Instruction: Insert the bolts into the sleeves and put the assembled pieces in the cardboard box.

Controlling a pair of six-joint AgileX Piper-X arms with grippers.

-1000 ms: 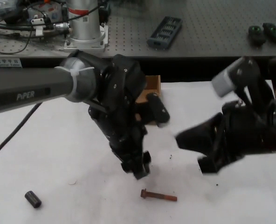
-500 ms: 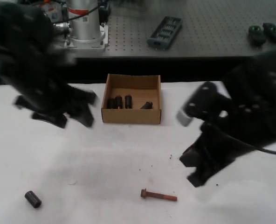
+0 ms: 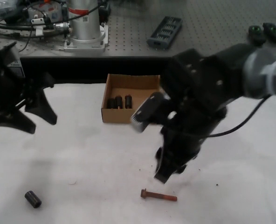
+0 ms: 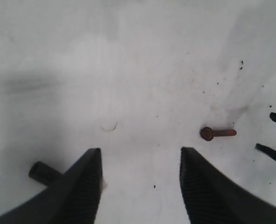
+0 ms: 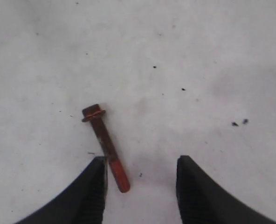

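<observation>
A rust-coloured bolt (image 3: 159,195) lies on the white sheet near the front, and a black sleeve (image 3: 33,199) lies at the front left. The cardboard box (image 3: 128,115) stands behind them with several dark assembled pieces (image 3: 119,102) inside. My right gripper (image 3: 168,173) hangs open just above and behind the bolt; its wrist view has the bolt (image 5: 105,147) beside one finger (image 5: 89,196), untouched. My left gripper (image 3: 33,121) is open and empty at the far left. Its own view shows the sleeve (image 4: 42,171) beside a finger (image 4: 82,186) and the bolt (image 4: 217,133) farther off.
Behind the sheet runs a perforated bench with a metal post (image 3: 84,23), cables, a blue-grey rack (image 3: 165,31) and two dark knobs (image 3: 265,32). The right arm's body (image 3: 208,88) stands over the box's right side.
The left arm swung from over the middle of the sheet out to the far left. The right arm came from the right to above the bolt. Bolt and sleeve stayed put.
</observation>
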